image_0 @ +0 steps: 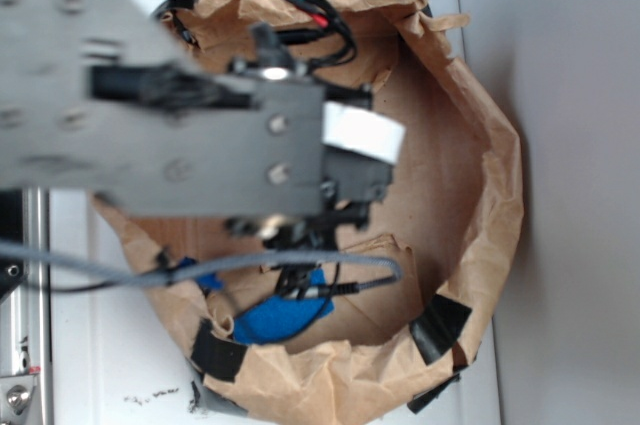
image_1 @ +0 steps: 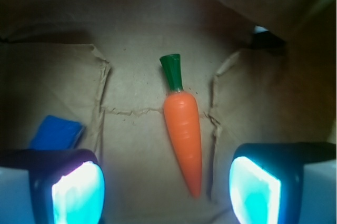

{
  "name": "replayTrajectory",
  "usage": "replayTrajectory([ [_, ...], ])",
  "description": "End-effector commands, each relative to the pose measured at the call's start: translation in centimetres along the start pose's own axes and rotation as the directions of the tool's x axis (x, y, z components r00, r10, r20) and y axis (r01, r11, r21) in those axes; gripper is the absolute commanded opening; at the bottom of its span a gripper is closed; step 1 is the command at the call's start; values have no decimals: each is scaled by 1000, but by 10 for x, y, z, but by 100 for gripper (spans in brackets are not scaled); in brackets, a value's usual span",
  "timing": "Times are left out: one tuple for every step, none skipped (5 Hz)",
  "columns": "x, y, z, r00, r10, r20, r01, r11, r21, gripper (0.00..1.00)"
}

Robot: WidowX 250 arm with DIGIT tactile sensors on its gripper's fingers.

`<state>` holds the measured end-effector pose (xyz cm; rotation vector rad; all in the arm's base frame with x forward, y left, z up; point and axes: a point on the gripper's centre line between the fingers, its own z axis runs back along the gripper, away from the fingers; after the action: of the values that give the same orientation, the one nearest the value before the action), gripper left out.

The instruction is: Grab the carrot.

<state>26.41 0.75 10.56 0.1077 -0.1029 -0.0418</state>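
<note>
Hand: wide apart; you see its two pads at the bottom corners of the wrist view, with the carrot's tip between them. It holds nothing.
Carrot: lies flat on the brown paper floor of the bag, centred between your pads but not touched by either. In the exterior view the arm hides it.
Carrot axis: long axis runs near to far in the wrist view, slightly slanted; orange tip points toward you and a little right, green stem points away.
Risk, slip: smooth tapered plastic; if you close on the narrow tip, it probably squirts out. Aim for the thick shoulder.
Risk, paper: creased folds flank the carrot; a pad could catch one on descent and drag the floor.
Blue piece: far left, well apart; don't drift toward it.
Bag wall: rises all round, so you have little side room.
</note>
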Motion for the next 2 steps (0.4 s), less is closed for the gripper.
replayTrajectory([
  [7, 32, -39, 1000, 0, 25, 3, 994, -105, 100],
  [7, 30, -56, 999, 28, 40, -25, 997, -67, 100],
])
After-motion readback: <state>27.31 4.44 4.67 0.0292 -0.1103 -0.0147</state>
